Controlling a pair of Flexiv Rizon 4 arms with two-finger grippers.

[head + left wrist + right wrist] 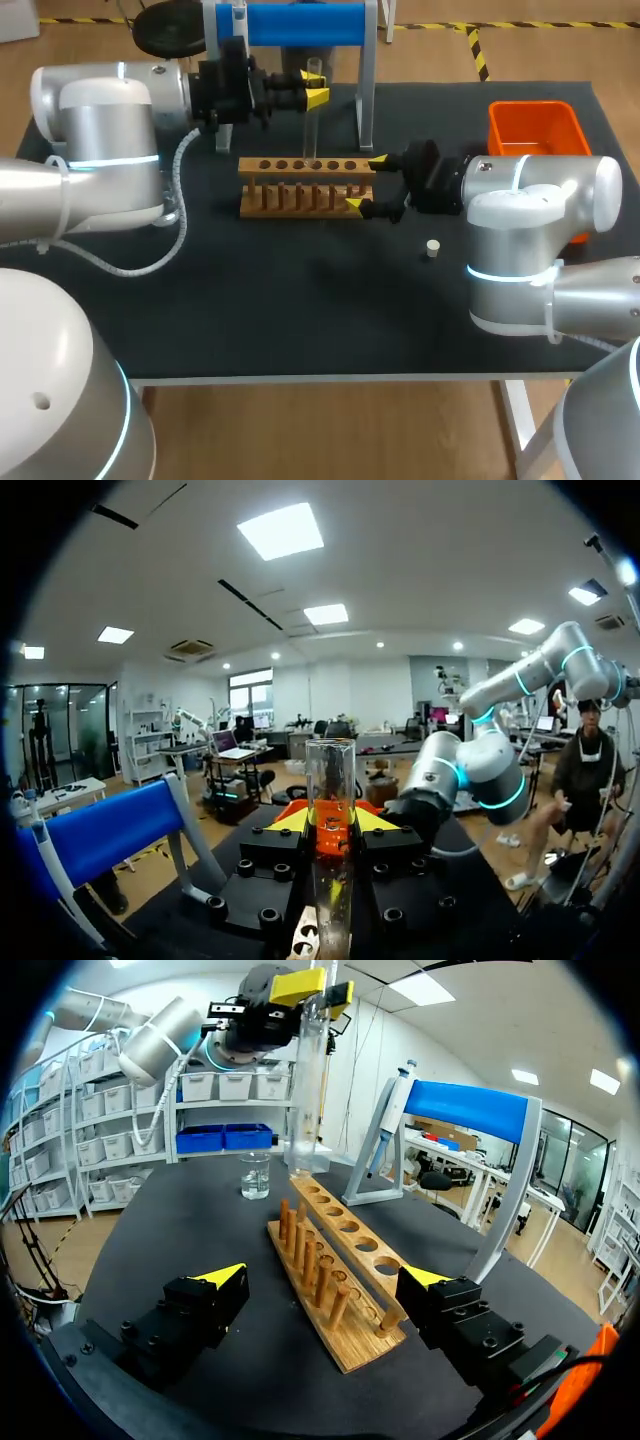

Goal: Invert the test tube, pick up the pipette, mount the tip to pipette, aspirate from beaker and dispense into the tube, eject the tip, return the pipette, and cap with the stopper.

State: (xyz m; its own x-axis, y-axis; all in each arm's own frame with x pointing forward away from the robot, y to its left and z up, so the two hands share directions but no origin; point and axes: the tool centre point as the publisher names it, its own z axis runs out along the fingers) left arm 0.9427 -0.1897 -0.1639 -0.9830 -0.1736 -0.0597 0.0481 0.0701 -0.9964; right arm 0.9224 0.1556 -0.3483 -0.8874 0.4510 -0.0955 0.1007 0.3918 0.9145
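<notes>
A small pale stopper lies on the matte black table, just off the right arm's elbow. The right gripper is spread wide, its yellow tips either side of the wooden rack end and clear of it. The rack is a pegged, drilled block. Above its rear holes the clear glass test tube stands upright, long axis vertical and flat rim uppermost, pinched by the left gripper. Beyond it are a glass beaker, the pipette hanging on a blue stand, and an orange bin.
</notes>
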